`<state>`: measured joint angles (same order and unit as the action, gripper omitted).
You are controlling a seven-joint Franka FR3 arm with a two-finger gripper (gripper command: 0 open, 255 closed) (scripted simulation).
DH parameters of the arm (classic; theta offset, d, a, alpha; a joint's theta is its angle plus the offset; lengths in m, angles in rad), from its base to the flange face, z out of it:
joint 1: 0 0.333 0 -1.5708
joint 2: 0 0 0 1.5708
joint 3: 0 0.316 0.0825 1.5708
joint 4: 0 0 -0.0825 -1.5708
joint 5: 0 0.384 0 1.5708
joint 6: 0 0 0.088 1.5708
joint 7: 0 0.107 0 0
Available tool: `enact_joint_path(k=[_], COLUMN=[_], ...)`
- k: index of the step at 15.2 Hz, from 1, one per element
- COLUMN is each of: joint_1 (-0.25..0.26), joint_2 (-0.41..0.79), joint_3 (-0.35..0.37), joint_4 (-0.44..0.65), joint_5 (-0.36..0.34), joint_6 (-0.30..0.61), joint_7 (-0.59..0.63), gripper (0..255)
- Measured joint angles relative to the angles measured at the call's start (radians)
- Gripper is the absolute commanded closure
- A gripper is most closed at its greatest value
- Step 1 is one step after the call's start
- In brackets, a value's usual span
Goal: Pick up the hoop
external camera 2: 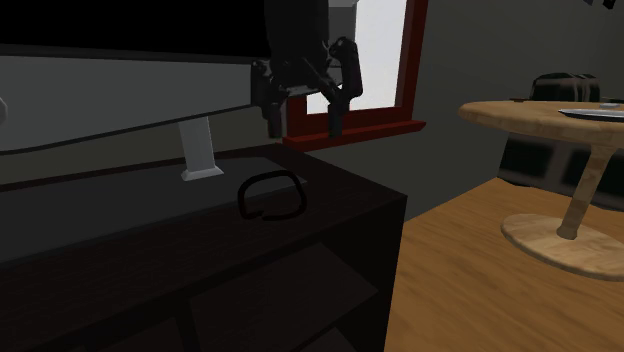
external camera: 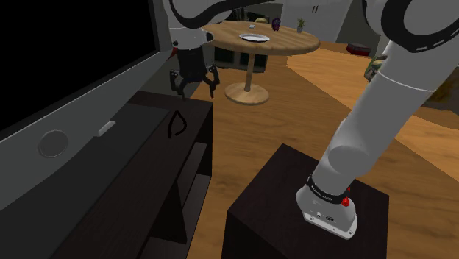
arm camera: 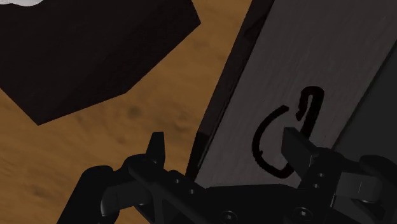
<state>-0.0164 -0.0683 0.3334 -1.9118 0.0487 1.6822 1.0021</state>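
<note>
The hoop (external camera 2: 270, 176) is a thin black ring lying flat on the dark TV cabinet (external camera 2: 150, 250), near its end by the wooden floor. In the shoulder view the hoop (external camera: 176, 123) lies in front of the big screen. My black gripper (external camera 2: 302, 130) hangs open a short way above the hoop and slightly toward the cabinet's end, holding nothing. In the wrist view the hoop (arm camera: 259, 143) shows beside one fingertip, not between the two, and the gripper (arm camera: 222, 137) straddles the cabinet's edge.
A large television (external camera: 73, 66) stands on the cabinet just behind the hoop, its grey foot (external camera 2: 203, 150) close by. A round wooden table (external camera: 257, 43) with a plate stands on the wooden floor beyond. My dark stand (external camera: 294, 213) is at lower right.
</note>
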Motion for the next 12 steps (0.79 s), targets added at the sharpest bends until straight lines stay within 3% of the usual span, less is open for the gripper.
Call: enact_joint_path(k=[7,12], joint_1=[0.037,0.046], joint_2=[0.311,0.333], joint_3=[0.013,0.011], joint_4=[0.280,0.284], joint_5=[-0.073,-0.083], joint_6=[-0.010,0.028], joint_7=[0.264,0.299], gripper=[0,0])
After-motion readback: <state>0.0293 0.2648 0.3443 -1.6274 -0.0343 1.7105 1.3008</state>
